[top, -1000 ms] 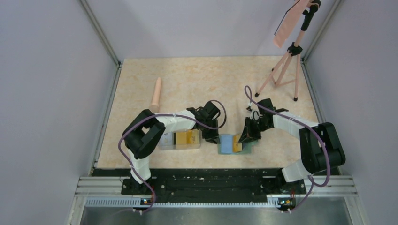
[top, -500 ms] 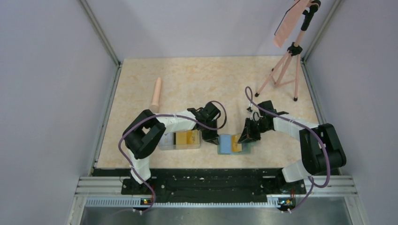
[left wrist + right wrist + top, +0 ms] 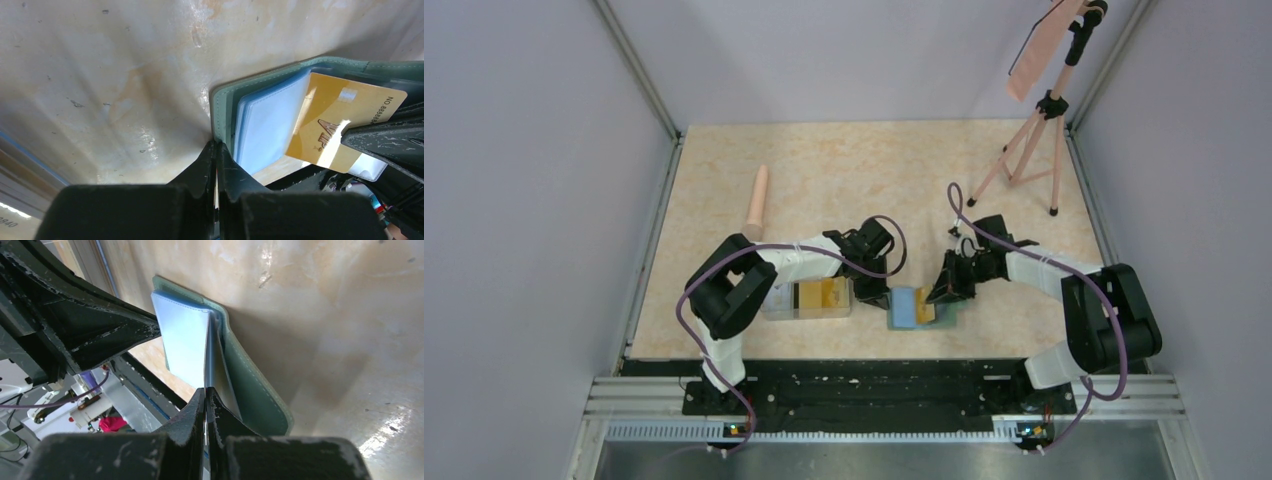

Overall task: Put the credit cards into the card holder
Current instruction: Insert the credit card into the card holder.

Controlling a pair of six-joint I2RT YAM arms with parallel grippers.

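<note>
Now the left gripper (image 3: 216, 148) has drawn its jaws together over the last second, from partly spread to pressed tight. I read that as it clamping the near corner of the card holder's (image 3: 223, 107) green cover to steady it. The fingertips meet right on that edge, though I cannot tell how much of the cover sits between them. My right gripper (image 3: 205, 390) has stayed pinched on a yellow credit card (image 3: 332, 117), which shows edge-on in its own camera, and it has crept a touch nearer the holder. The card's leading corner lies over the pale blue pocket pages (image 3: 265, 125) fanning up from the cover, but it is not seated in a pocket yet. With the holder pinned, I judge the insertion can go ahead. Further left, more cards (image 3: 821, 295) wait in the clear box (image 3: 776, 303) on the table (image 3: 874, 170).
</note>
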